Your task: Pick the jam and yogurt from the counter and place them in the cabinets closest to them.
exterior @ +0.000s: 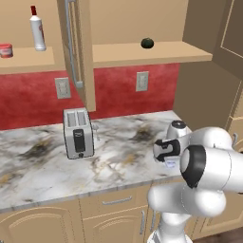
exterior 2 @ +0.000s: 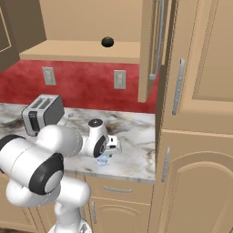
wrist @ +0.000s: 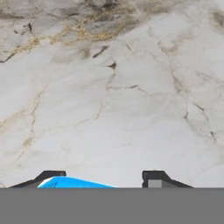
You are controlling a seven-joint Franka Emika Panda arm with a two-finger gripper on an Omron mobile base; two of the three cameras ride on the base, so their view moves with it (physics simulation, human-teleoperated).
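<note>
On the marble counter (exterior: pixel 42 161), one toaster (exterior: pixel 78 132); end effector (wrist: pixel 103 178) clamped on the one yogurt (wrist: pixel 70 182); one jam (exterior: pixel 5 50) shelved

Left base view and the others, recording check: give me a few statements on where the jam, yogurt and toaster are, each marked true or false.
1. The jam sits on the open cabinet shelf beside a white bottle. True.
2. The toaster lies tipped on its side. False: it stands upright on the counter.
3. The hand is down at the counter with the blue-topped yogurt between its fingers. True.
4. A dark green round object rests on the counter. False: it is on the cabinet shelf above.
</note>
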